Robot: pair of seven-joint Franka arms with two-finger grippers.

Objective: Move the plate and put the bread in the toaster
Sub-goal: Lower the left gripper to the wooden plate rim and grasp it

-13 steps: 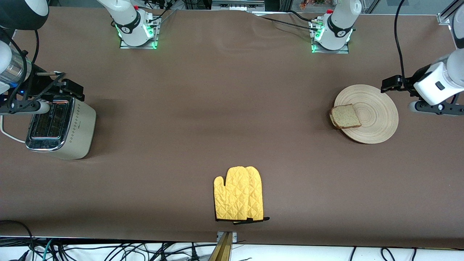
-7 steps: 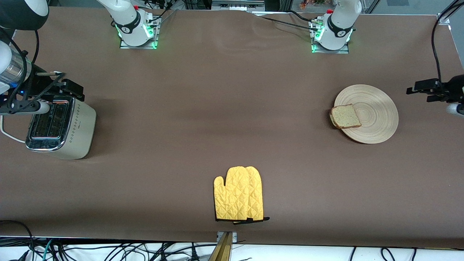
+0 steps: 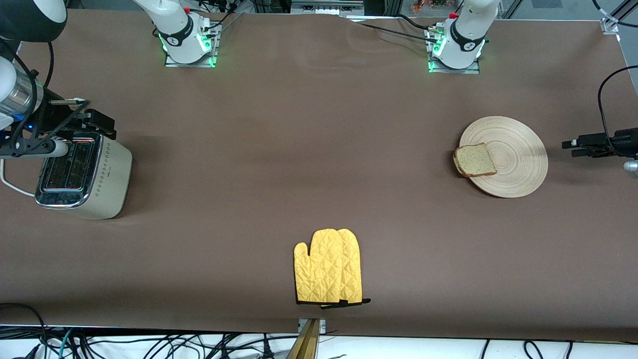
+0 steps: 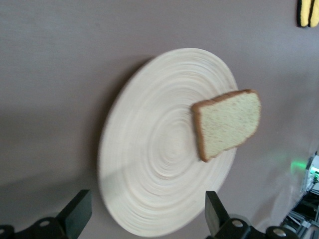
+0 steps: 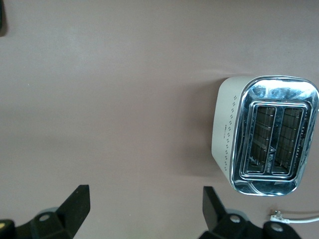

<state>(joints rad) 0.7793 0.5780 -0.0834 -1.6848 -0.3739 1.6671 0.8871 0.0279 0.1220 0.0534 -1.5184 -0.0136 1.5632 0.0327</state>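
Front view shows you nothing done yet: the bread (image 3: 476,160) lies on the plate (image 3: 518,159) near the table's (image 3: 319,149) left-arm edge, the toaster (image 3: 82,177) stands empty at the right-arm edge, and both the left gripper (image 3: 573,148) beside the plate and the right gripper (image 3: 97,125) over the toaster hold their jaws apart, gripping nothing.

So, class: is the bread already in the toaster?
No, the bread lies on the plate, and the toaster slots hold no slice.

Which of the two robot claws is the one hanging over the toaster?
The right gripper, at the right arm's end of the table, hangs open over the toaster. The left gripper is open beside the plate instead.
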